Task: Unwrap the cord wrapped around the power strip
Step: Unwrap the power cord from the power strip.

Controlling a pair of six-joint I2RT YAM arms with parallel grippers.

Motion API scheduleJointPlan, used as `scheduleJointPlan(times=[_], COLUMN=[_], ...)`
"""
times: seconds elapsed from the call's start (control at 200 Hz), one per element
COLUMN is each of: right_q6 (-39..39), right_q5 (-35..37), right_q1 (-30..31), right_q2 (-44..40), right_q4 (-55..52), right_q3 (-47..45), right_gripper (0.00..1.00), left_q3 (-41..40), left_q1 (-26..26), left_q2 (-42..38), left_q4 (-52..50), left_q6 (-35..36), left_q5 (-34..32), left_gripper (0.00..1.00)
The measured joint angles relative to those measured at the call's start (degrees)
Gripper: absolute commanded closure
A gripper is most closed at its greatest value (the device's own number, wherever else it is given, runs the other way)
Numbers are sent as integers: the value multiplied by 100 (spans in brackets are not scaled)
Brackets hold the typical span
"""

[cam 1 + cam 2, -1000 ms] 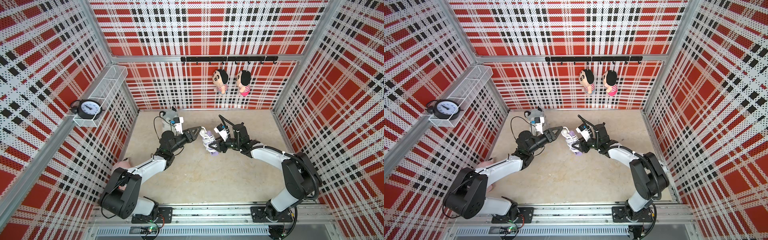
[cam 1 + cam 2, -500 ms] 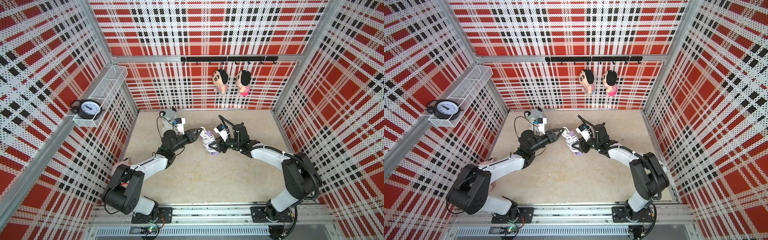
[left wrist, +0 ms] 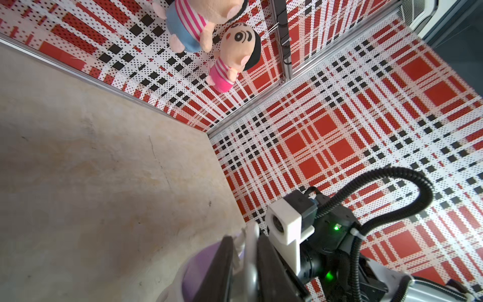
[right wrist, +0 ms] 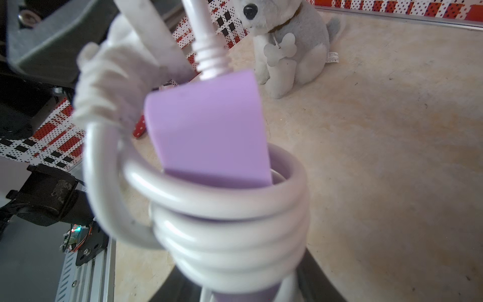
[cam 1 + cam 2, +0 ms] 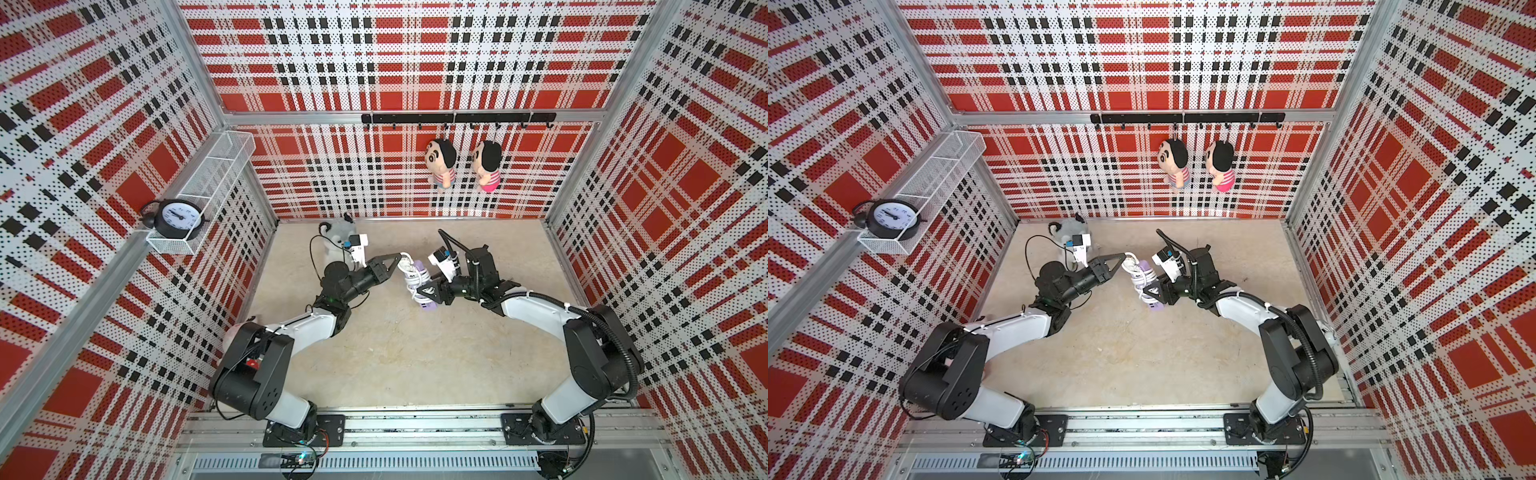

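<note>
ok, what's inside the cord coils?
The lavender power strip: a bare end pokes out of the cord coils. Its middle and sockets are hidden by the wraps.

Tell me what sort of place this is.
Likely a robot test booth: plaid perforated walls, two robot arms mounted on a front rail, plush dolls hung as props.

Bright even light; the cord (image 4: 230, 222) blurred close up

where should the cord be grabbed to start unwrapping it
Take the cord by its loose plug end, which sticks out beside the coils near the far tip of the power strip, coming in from the robot's left; the right gripper occupies the near end.
</note>
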Motion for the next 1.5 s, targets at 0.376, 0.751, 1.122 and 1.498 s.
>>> scheduleJointPlan(times=[0.376, 0.751, 1.122, 1.498], right_q6=[1285, 3053, 3517, 2256], right_q5=[-852, -1628, -1786, -1714], right_q1=[-127, -140, -114, -68], right_q2=[48, 605, 721, 424], right_q4=[1873, 3770, 4044, 3012], right_q3=[-802, -960, -911, -273], right_gripper=[100, 100, 100, 100], left_q3=[-581, -693, -649, -529], left_q1=[-79, -208, -291, -420], left_q2=[1088, 1349, 1611, 726], left_q4=[3217, 3716, 3703, 2369], left_q6=[-1845, -2299, -2234, -730], left_q5=[142, -396, -619, -1016], left_gripper=[100, 98, 91, 29])
